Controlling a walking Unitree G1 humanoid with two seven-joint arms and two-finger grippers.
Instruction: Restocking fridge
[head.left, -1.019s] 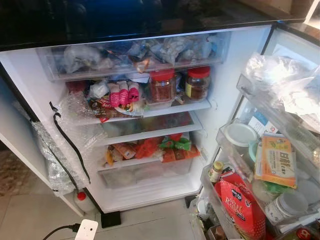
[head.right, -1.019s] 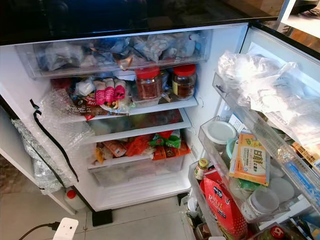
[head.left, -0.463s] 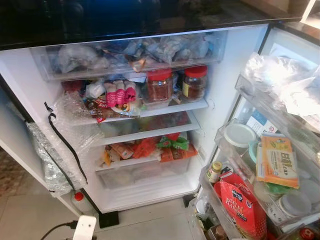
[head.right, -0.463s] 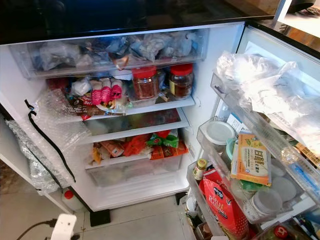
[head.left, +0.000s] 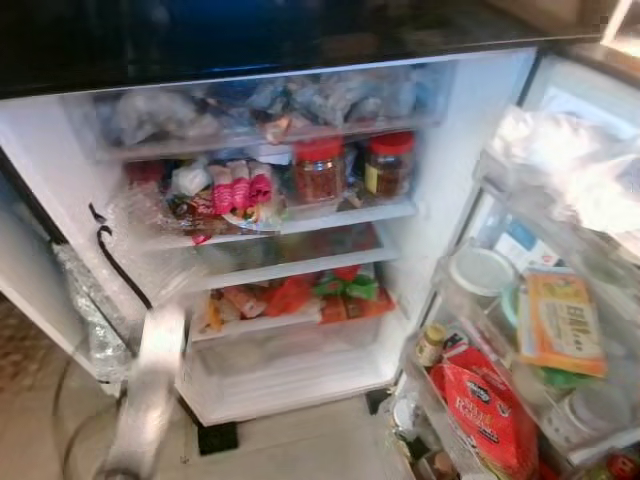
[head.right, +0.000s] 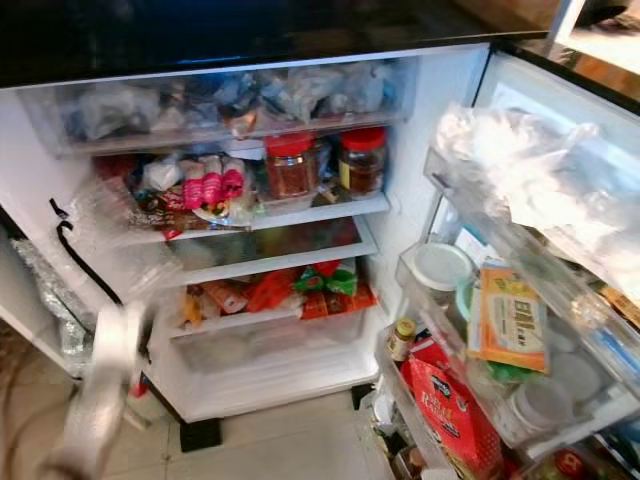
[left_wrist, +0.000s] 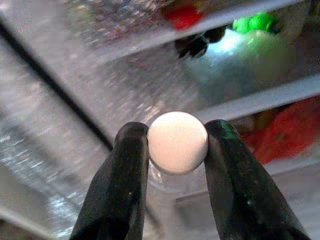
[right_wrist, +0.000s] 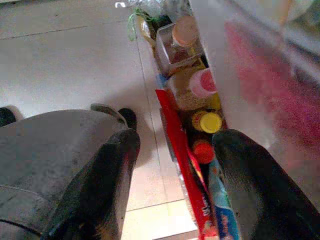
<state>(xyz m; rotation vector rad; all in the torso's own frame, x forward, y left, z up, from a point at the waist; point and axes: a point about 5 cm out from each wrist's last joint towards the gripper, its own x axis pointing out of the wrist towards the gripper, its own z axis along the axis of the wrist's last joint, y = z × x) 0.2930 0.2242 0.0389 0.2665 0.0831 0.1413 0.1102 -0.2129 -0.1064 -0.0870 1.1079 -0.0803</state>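
Observation:
The fridge (head.left: 455, 150) stands open in front of me, its shelves packed with food. My left arm (head.left: 150, 385) shows as a blurred silver streak at the lower left, in front of the fridge's lower shelves. In the left wrist view my left gripper (left_wrist: 177, 129) is shut on a round white cap (left_wrist: 177, 144), with something clear below it, facing the bubble-wrapped side and the shelves. In the right wrist view my right gripper (right_wrist: 175, 145) is open and holds nothing, low beside the bottles (right_wrist: 202, 82) in the door's bottom rack.
Two red-lidded jars (head.left: 322, 170) stand on the upper glass shelf (head.left: 300, 222). The open door (head.left: 560, 250) on the right carries a red bag (head.left: 485, 405), an orange box (head.left: 560, 320) and white-lidded tubs. Bubble wrap with a black cord (head.left: 110, 260) hangs on the left. The floor is tiled (head.left: 300, 450).
My left arm has swung up into the lower left, blurred by its motion. The fridge contents have not moved.

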